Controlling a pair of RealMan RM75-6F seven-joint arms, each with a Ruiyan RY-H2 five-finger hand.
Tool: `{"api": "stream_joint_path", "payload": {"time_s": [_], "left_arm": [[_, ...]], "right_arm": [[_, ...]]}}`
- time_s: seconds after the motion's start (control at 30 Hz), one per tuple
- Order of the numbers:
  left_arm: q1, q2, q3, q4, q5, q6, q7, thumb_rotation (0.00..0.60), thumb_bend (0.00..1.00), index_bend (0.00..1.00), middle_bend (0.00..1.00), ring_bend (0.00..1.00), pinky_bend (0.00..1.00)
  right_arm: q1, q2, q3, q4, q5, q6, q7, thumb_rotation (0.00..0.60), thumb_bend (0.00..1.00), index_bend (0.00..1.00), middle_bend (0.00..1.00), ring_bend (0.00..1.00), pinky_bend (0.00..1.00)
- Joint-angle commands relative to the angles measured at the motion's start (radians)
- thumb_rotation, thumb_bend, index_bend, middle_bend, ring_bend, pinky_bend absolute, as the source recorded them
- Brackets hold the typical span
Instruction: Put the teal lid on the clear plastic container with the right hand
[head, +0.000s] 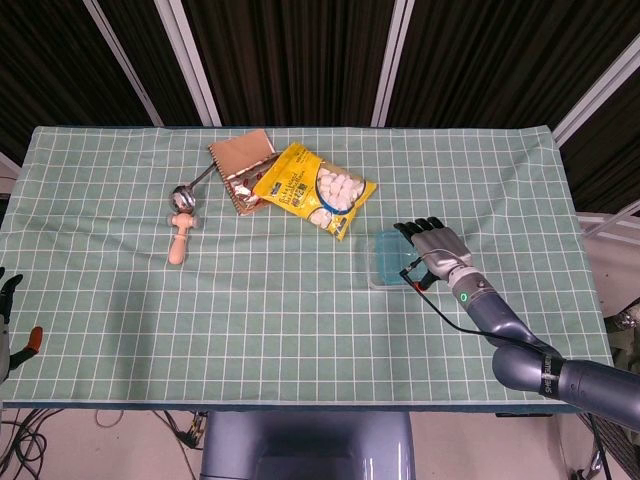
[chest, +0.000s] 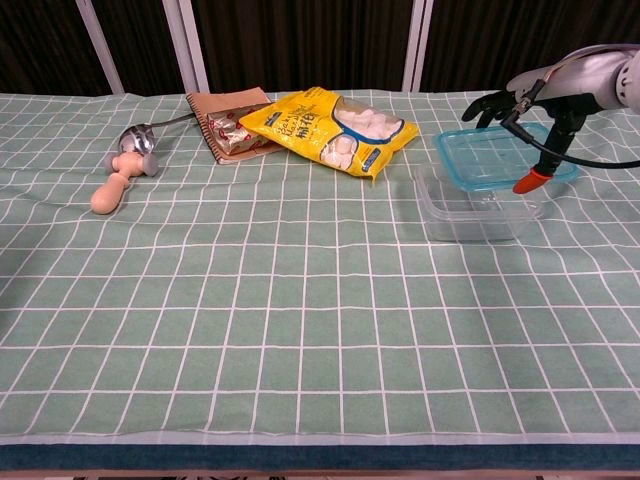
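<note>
Glossy clear plastic container (chest: 478, 208), matt checked cloth (chest: 250, 290), wooden-handled scoop (chest: 115, 182).

right arm: reaches in from lower right | right hand (head: 437, 247): palm down, fingers extended | left hand (head: 8, 300): at left edge, state unclear

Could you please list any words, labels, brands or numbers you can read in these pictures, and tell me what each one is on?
Yellow snack bag: print and a blue label are there, but too small and blurred to read.
Red wrapper by the brown notebook: markings too blurred to read.
Right arm, head view: a line of lettering on the dark band, too small to read.
Nothing else bears text.
</note>
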Motion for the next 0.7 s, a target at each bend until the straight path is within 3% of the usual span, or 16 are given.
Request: {"api": "stream_joint_path", "payload": {"time_s": [0.03, 0.27, 0.7], "left_arm": [[0.000, 0.001, 0.001, -0.001, 0.000, -0.002, 0.002, 0.600, 0.34, 0.13, 0.00, 0.00, 0.00], [-0.001, 0.002, 0.001, -0.003, 0.001, -0.003, -0.002, 0.600, 0.34, 0.13, 0.00, 0.00, 0.00], [-0.002, 0.005, 0.001, -0.006, -0.006, -0.009, -0.005, 0.600, 0.34, 0.13, 0.00, 0.00, 0.00]], "right_arm": [[0.009, -0.010, -0.011, 0.009, 0.024, 0.012, 0.005, 0.600, 0.33, 0.01, 0.37, 0.06, 0.00], [0.025, -0.043, -0.046, 0.022, 0.073, 0.063, -0.016, 0.600, 0.33, 0.01, 0.37, 0.06, 0.00], [0.049, -0.085, -0.064, 0.009, 0.142, 0.119, -0.038, 0.600, 0.33, 0.01, 0.37, 0.06, 0.00]]}}
